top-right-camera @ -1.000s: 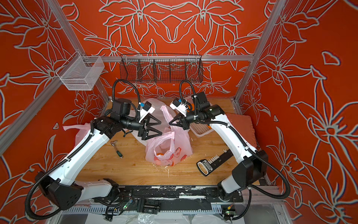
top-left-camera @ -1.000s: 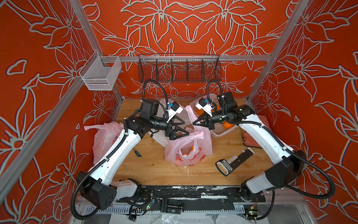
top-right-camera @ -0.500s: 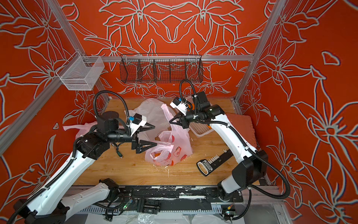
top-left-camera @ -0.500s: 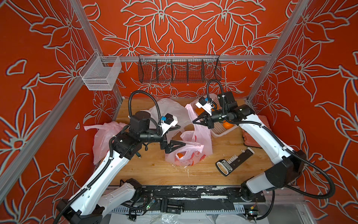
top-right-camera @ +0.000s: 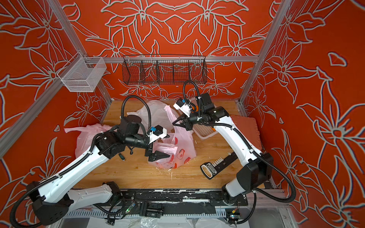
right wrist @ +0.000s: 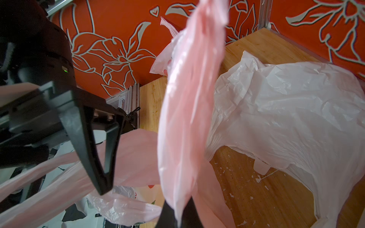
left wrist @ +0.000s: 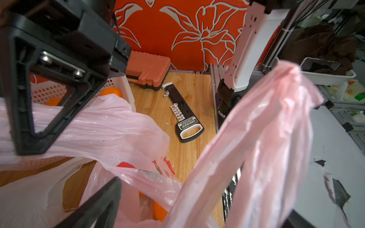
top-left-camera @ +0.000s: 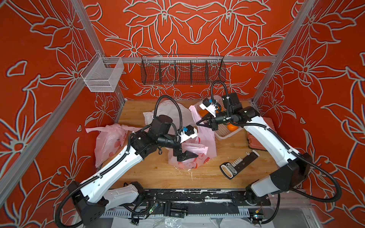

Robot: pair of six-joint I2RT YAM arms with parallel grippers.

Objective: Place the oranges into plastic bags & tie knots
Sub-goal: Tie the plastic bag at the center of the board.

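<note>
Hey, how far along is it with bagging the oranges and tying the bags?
Done: the middle translucent pink peach-print plastic bag holds at least one small orange mandarin. In hand: the right gripper is shut on one handle of that bag; the left gripper is open around the other handle. Left: no knot there yet, oranges sit in the pale pink perforated basket, and the milky white bag lies flat.
</note>
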